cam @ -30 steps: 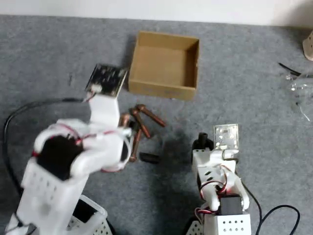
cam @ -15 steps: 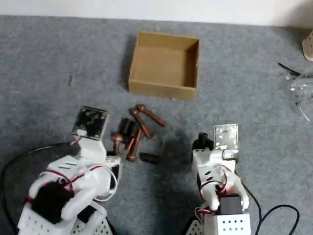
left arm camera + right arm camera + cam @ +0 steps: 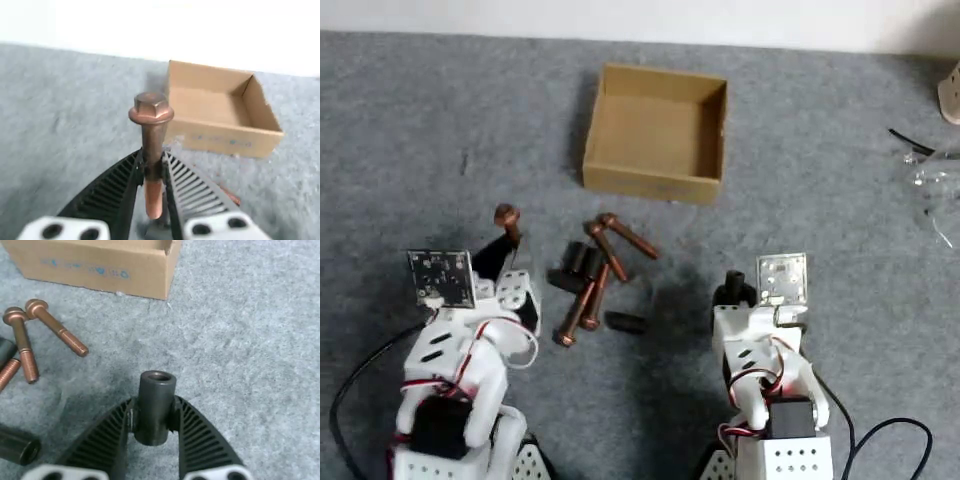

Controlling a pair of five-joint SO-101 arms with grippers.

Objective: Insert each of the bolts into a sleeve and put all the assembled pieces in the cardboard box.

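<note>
My left gripper [image 3: 152,172] is shut on the shank of a copper bolt [image 3: 151,112], held upright with its hex head on top. In the high view this bolt [image 3: 506,216] stands left of the pile, in the left gripper [image 3: 504,252]. My right gripper [image 3: 154,416] is shut on a black sleeve [image 3: 156,395], upright with its bore facing up; from above the sleeve [image 3: 734,291] sits right of the pile. Four loose bolts [image 3: 626,235] [image 3: 605,250] [image 3: 577,310] and black sleeves [image 3: 576,262] [image 3: 625,322] lie between the arms. The open cardboard box [image 3: 603,180] stands behind them.
Grey carpet covers the floor. Clear plastic bits and a dark wire [image 3: 924,170] lie at the far right, and a pale object [image 3: 951,92] sits at the right edge. A black cable [image 3: 350,405] runs by the left arm's base.
The left arm has moved left from the pile, carrying its bolt with it, head upward. The right arm and its sleeve have not moved.
</note>
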